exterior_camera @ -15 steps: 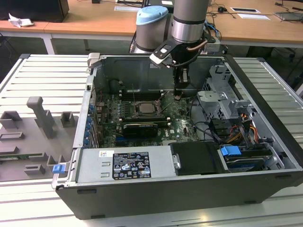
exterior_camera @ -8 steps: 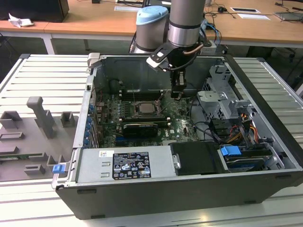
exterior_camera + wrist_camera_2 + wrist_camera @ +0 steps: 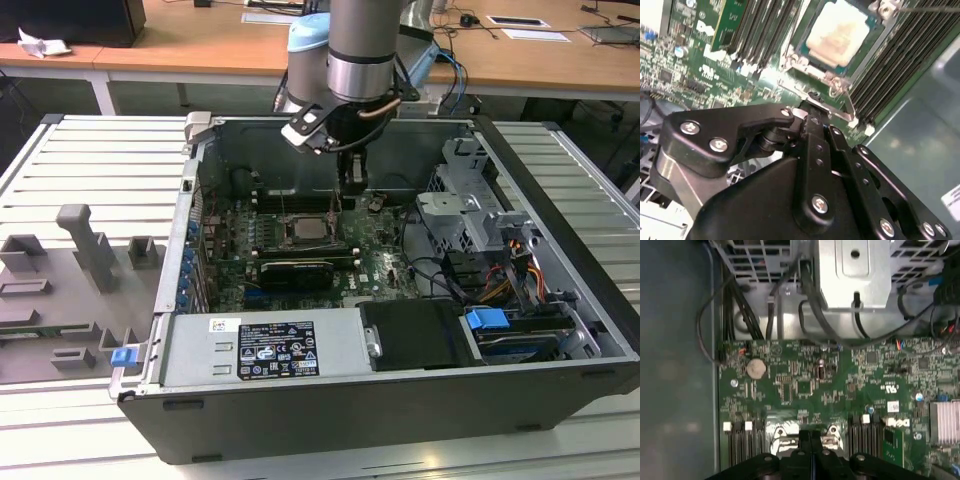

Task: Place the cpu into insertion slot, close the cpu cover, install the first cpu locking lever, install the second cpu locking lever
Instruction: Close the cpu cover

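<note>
One gripper [image 3: 809,111] closed, cpu [image 3: 837,32] partly cut off

No text legible. Black-and-white sticker [image 3: 275,350] on pwr supply [image 3: 338,345]: print too small to read. White markings [image 3: 890,388] on green circuit board [image 3: 805,370], first wrist view: unreadable.

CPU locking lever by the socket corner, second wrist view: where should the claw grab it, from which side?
Probably its thin wire handle, from the side, gripped crosswise: it stands raised off the board, leaving its free end open to side access.
</note>
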Available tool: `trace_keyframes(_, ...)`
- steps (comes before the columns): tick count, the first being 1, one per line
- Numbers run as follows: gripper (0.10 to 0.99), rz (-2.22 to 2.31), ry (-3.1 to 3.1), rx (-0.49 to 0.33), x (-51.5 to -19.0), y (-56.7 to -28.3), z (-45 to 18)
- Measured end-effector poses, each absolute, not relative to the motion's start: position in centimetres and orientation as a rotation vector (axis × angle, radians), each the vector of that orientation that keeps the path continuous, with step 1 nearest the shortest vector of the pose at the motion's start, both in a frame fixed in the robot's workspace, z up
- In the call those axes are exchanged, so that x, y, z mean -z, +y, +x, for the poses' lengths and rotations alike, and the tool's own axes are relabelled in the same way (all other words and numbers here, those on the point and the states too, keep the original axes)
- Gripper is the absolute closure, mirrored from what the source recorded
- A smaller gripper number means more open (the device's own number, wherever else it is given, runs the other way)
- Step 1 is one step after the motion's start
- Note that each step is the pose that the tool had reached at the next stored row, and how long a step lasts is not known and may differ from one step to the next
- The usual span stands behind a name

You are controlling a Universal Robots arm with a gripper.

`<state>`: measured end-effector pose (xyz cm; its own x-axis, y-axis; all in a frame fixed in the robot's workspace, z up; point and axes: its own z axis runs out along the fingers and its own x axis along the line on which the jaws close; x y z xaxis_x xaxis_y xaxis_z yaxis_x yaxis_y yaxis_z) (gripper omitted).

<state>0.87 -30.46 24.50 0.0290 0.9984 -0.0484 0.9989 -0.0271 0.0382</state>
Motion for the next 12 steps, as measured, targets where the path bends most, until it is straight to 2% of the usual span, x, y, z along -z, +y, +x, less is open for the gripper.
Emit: trace_keyframes(12, 0.980, 2.208, 2.149, 0.013, -22.5, -30.3, -2.3)
